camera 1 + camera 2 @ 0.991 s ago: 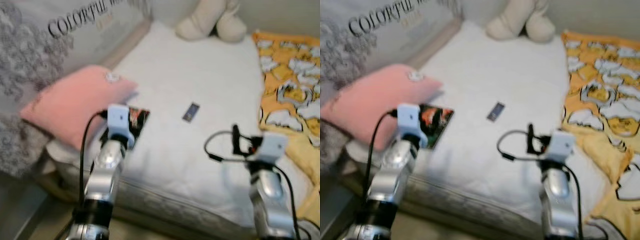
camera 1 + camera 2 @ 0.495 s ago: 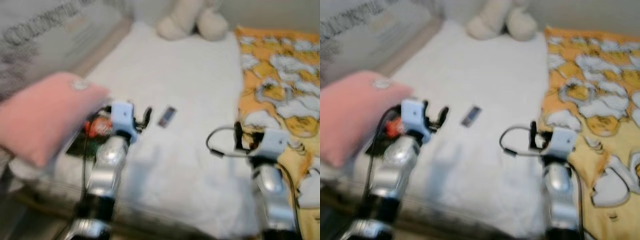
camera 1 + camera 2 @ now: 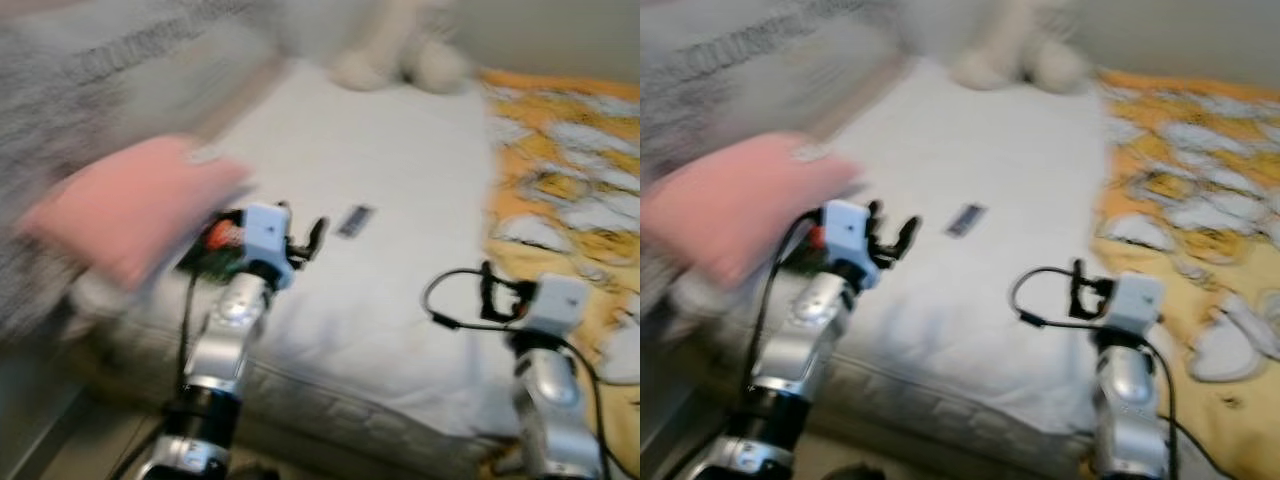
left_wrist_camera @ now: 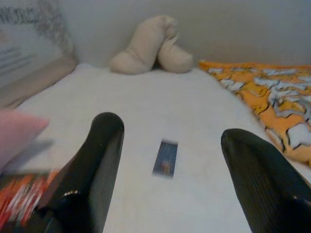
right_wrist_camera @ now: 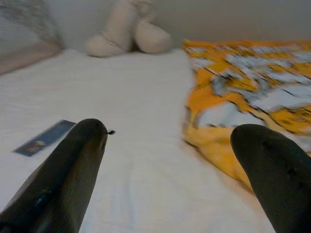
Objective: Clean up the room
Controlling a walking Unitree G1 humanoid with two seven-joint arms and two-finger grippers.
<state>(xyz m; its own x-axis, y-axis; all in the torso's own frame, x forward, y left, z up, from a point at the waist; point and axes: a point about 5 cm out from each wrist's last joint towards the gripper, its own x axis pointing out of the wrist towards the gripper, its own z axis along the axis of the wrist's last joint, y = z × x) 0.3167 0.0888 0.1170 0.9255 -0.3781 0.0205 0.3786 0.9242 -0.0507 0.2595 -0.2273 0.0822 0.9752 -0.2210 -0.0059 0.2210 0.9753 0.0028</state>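
A small dark blue packet (image 3: 354,220) lies flat in the middle of the white bed (image 3: 400,310). My left gripper (image 3: 301,240) hovers open just short of it, and the packet (image 4: 165,158) sits between and beyond its black fingers (image 4: 99,160). A book with an orange and black cover (image 3: 214,243) lies beside that wrist, partly under a pink pillow (image 3: 130,205). My right gripper (image 5: 170,130) is open low over the bed near the front edge, with the packet (image 5: 44,137) off to its side.
A beige plush toy (image 4: 150,46) rests at the head of the bed against the wall. An orange and white patterned blanket (image 3: 570,180) covers the bed's right side. A grey printed cushion (image 3: 110,90) stands at the left. Both eye views are blurred.
The whole picture has swung and blurred, so the camera has moved. My left gripper has come forward past the book toward the blue packet. The right arm has also moved, and is a little lower.
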